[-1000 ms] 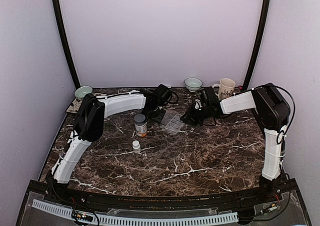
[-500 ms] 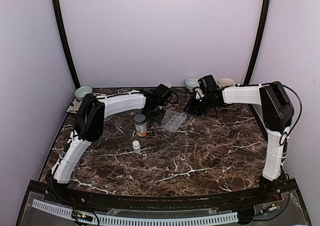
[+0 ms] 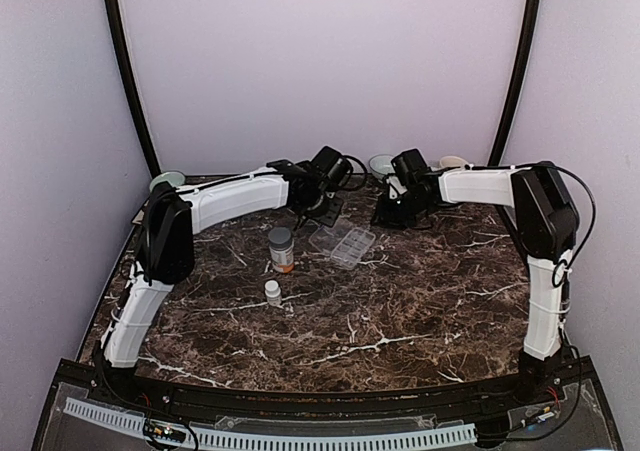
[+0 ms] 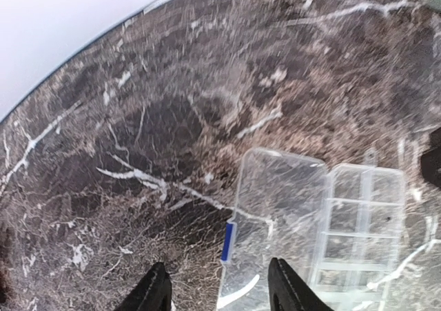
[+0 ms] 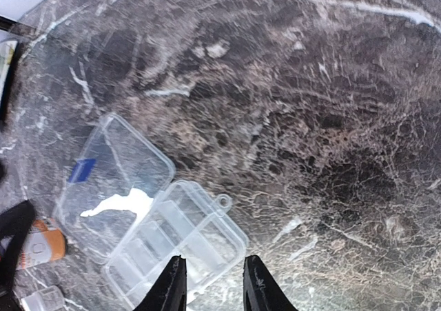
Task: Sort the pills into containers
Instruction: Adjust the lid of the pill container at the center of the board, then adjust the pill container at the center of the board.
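Both empty and released, left gripper (image 4: 219, 294) and right gripper (image 5: 210, 287) hover near clear compartmented plastic organiser (image 4: 362, 228).

White shells (image 3: 235, 199), black joints (image 3: 172, 239), cables (image 3: 591, 211)

The light is soft and even in the view from the top, and the pale walls (image 3: 320, 61) look a bit purple. The dark worktop (image 3: 400, 301) shows only faint shadows. My left wrist picture is blurry and smeared, and the worktop's edge looks bent there. My right wrist picture is sharper. A white shine sits on the clear box lid (image 5: 117, 166).
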Available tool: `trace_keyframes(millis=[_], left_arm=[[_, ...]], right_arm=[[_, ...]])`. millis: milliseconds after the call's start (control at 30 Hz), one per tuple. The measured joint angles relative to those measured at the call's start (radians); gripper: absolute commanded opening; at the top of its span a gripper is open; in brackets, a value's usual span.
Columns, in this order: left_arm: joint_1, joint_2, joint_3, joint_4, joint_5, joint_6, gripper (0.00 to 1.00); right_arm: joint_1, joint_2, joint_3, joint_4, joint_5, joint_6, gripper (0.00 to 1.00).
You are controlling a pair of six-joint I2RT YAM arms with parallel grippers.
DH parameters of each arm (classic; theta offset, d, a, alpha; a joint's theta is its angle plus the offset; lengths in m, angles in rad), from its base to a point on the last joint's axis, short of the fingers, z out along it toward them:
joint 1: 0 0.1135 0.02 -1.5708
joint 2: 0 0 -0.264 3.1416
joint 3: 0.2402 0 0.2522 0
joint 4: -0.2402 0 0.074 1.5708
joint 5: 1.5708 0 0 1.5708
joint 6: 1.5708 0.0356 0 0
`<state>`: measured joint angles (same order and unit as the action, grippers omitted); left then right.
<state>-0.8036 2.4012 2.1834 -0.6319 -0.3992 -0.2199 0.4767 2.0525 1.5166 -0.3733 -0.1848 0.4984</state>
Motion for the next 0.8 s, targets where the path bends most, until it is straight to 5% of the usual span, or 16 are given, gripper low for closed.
trace_keyframes(millis=[233, 467, 800], left_arm=[[-0.033, -0.100, -0.042, 0.017, -0.013, 0.001, 0.49], [-0.087, -0.273, -0.265, 0.067, -0.010, -0.013, 0.44], [-0.166, -0.295, -0.436, 0.118, 0.018, -0.059, 0.40]], right_arm=[[0.000, 0.053, 0.009, -0.015, 0.027, -0.028, 0.28], [-0.005, 0.125, 0.080, -0.030, 0.037, -0.045, 0.27], [-0.011, 0.163, 0.117, -0.052, 0.050, -0.060, 0.27]])
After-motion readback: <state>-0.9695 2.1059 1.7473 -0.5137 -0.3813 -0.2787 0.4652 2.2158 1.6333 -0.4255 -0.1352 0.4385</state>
